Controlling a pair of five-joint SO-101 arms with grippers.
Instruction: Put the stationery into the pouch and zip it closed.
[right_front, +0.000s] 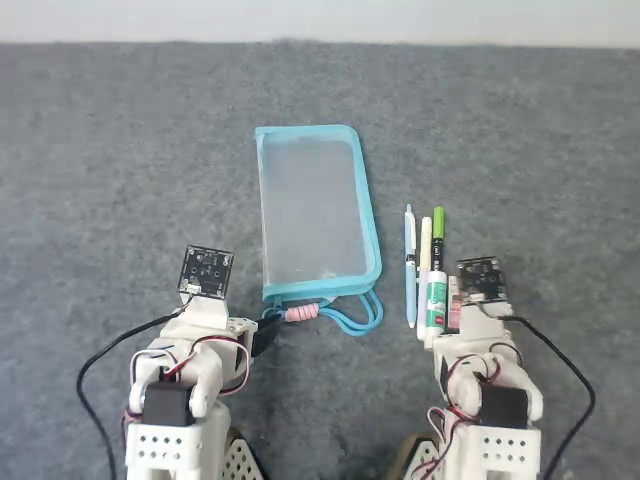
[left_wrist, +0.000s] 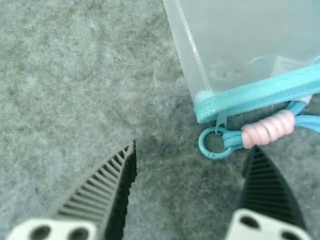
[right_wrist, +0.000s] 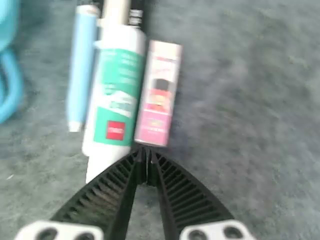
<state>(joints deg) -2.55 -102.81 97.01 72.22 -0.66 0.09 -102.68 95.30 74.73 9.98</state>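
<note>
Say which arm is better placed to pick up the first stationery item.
Right. The right end effector, shut, sits just short of the pink eraser and the green-labelled white tube. The left end effector is open by the pouch's zip ring, away from the stationery.

Grey carpeted tabletop (right_front: 120, 150).

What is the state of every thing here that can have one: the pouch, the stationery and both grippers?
Translucent pouch with turquoise zip: lying flat, no stationery inside; zip state unclear.
Light blue pen: lying outside the pouch.
White tube with green label: lying outside, beside the pen.
Small pink box: lying outside, beside the tube.
Left gripper: open, empty.
Right gripper: shut, empty.
</note>
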